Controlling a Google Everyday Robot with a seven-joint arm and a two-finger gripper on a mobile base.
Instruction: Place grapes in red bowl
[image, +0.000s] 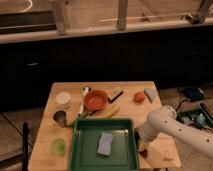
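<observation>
Gripper (142, 142) low at lower right, beside the green tray (102, 123). The dark bunch under it looks like the grapes (144, 149). Whether it has them, can't tell. Red bowl (95, 99) sits up-left, beyond the tray.

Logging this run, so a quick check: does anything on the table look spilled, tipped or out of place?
Nothing stands out. The red bowl sits upright behind the green tray, a blue-grey pad lies flat in the tray, and the gripper is low beside the tray's right edge. No spill shows.
</observation>
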